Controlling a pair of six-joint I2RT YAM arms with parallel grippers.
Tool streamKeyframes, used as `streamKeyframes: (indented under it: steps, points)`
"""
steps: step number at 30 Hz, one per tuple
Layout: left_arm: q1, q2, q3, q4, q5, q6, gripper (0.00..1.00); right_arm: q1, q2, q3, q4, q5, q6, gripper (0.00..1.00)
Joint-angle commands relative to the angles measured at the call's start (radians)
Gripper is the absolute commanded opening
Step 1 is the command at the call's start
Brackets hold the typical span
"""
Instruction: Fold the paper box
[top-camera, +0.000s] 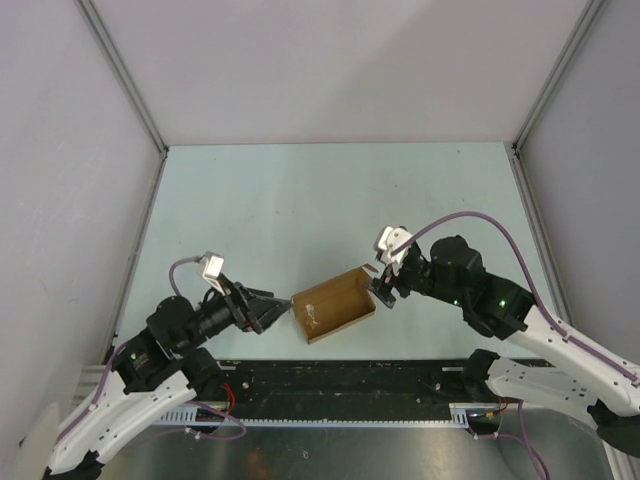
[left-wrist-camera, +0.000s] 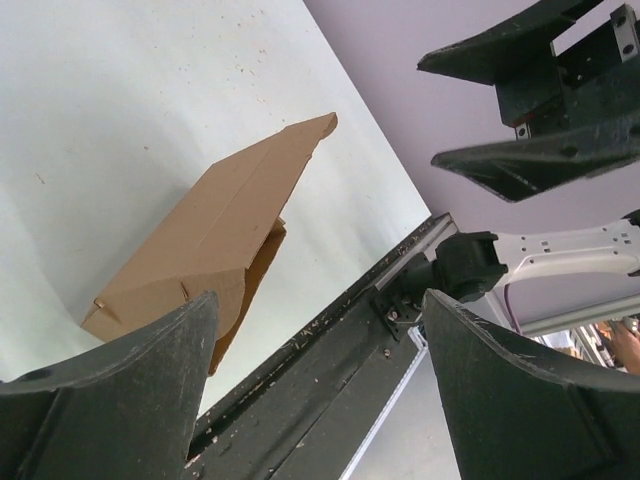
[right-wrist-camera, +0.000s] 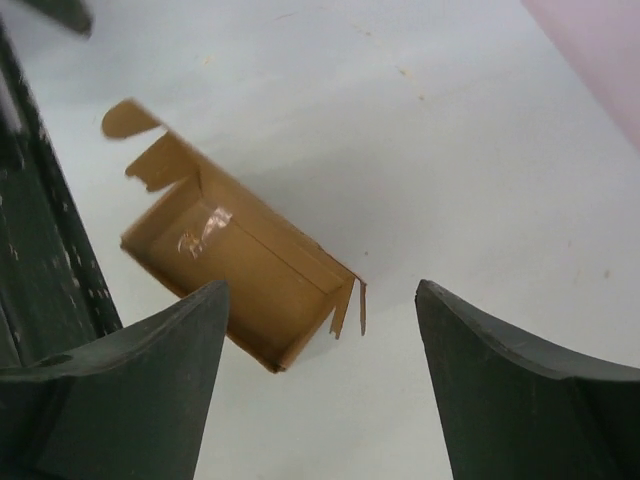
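Both my left end effector (top-camera: 279, 308) and right end effector (top-camera: 383, 291) gape empty; the paper box (top-camera: 335, 305) looks light, flimsy, crushable, so I'd pinch one upright wall gently.

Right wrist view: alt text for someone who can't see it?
A half-folded brown paper box lies open-topped on the pale table, loose flaps at both ends. The right gripper is open in the foreground, its dark jaws wide apart, holding nothing.

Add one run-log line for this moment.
paper box: on table, top open, unheld | left gripper: open, near its left end | right gripper: open, near its right end
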Motion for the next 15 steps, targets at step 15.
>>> streamKeyframes:
  steps: [15]
  points:
    - [-0.003, -0.050, -0.017, 0.006, -0.042, -0.013, 0.88, -0.187, 0.277, 0.124, 0.020, -0.744, -0.621, 0.86]
